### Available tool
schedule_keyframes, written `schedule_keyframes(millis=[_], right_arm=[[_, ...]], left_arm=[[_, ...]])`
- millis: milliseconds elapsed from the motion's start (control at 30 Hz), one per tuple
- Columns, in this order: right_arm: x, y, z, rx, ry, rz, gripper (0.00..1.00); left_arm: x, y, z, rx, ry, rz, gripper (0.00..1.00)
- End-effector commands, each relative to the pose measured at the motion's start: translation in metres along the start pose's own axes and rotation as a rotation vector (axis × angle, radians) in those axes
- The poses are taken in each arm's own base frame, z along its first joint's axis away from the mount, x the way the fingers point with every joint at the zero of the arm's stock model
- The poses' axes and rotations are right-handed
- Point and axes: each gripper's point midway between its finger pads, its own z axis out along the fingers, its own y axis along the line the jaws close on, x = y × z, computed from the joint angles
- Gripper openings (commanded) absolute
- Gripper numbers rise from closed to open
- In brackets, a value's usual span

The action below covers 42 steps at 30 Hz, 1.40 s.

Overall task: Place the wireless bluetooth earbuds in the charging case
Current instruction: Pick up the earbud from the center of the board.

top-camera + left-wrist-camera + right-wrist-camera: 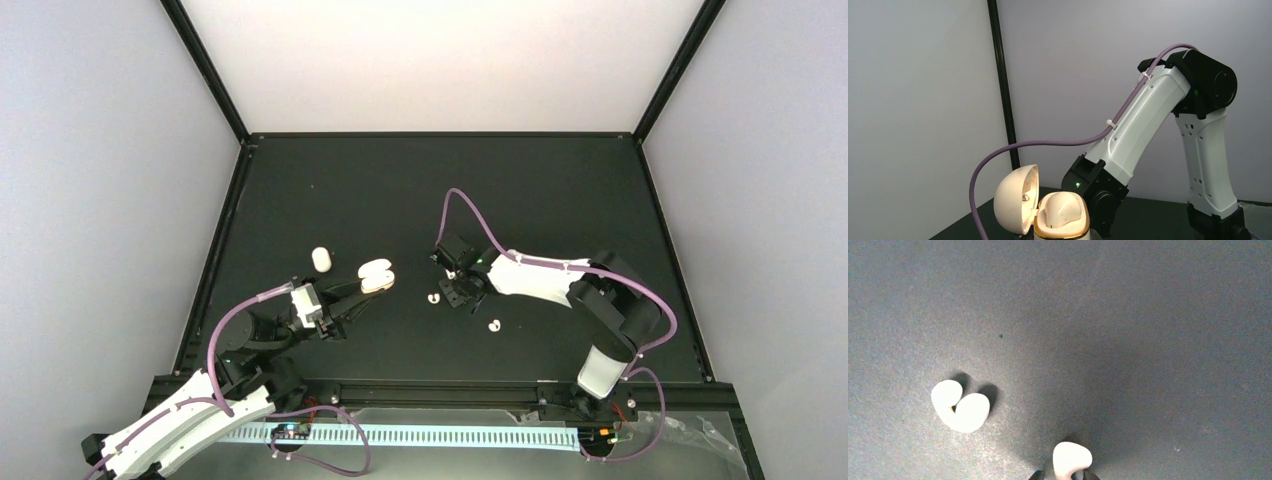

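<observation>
The coming move turned on the gap between the right gripper (458,292) and the charging case (376,276); in the overhead view the case sat left of centre with its lid open, pinched at the tip of the left gripper (352,294), whose jaws were pressed tight on it; the right gripper stood to its right and apart from it, so the case lay leftward from those jaws. The right arm was the nearer to the loose pieces; one earbud (433,298) lay just left of it, between it and the case, and a second earbud (494,325) lay to its lower right on the table (560,200).

The right wrist view showed what the overhead hid; a bean-shaped earbud (1071,458) sat at bottom centre between the dark fingertips (1090,475), rounded end up-frame, narrower end down toward the jaws; whether those jaws pinched it or merely flanked it could not be told. A curled earbud (960,411) lay on the table at lower left of that frame, apart from the tips.

Only the left wrist view showed the case's inside; the lid (1015,205) hung to the left, the gold-rimmed mouth faced up at bottom centre, and a cream moulded shape filled it; whether that was a seated earbud or an insert could not be told.
</observation>
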Motion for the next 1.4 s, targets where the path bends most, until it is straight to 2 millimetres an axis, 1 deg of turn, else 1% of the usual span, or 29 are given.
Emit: schedule_keyframes(millis=[0, 133, 333, 533, 667, 833, 967, 1100, 1233, 1367], right_arm=[[-0.010, 0.001, -0.002, 0.009, -0.007, 0.004, 0.22], [-0.014, -0.001, -0.001, 0.026, -0.004, -0.002, 0.26], [-0.018, -0.001, 0.004, 0.040, 0.003, -0.013, 0.27], [-0.014, -0.002, 0.008, 0.047, 0.020, -0.020, 0.26], [-0.011, -0.003, 0.006, 0.044, 0.024, -0.020, 0.26], [-0.005, 0.000, -0.002, 0.016, 0.023, -0.017, 0.33], [0.001, 0.006, -0.002, -0.030, 0.040, -0.008, 0.34], [-0.001, 0.011, -0.004, -0.053, 0.036, -0.003, 0.33], [-0.006, 0.010, -0.006, -0.048, 0.022, -0.003, 0.33], [-0.010, 0.000, -0.005, 0.020, 0.015, 0.003, 0.33]], left_arm=[[-0.013, -0.003, 0.000, 0.017, -0.026, 0.007, 0.02], [-0.013, -0.003, 0.001, 0.019, -0.024, 0.006, 0.02], [-0.013, -0.003, 0.001, 0.019, -0.023, 0.008, 0.02], [-0.013, -0.003, 0.001, 0.017, -0.023, 0.007, 0.02], [-0.012, -0.003, 0.001, 0.017, -0.022, 0.007, 0.01], [-0.013, -0.003, 0.001, 0.019, -0.023, 0.005, 0.02], [-0.013, -0.003, 0.001, 0.020, -0.025, 0.006, 0.02], [-0.012, -0.003, 0.001, 0.021, -0.022, 0.005, 0.02], [-0.011, -0.004, 0.001, 0.021, -0.019, 0.004, 0.01], [-0.013, -0.004, 0.001, 0.021, -0.024, 0.004, 0.02]])
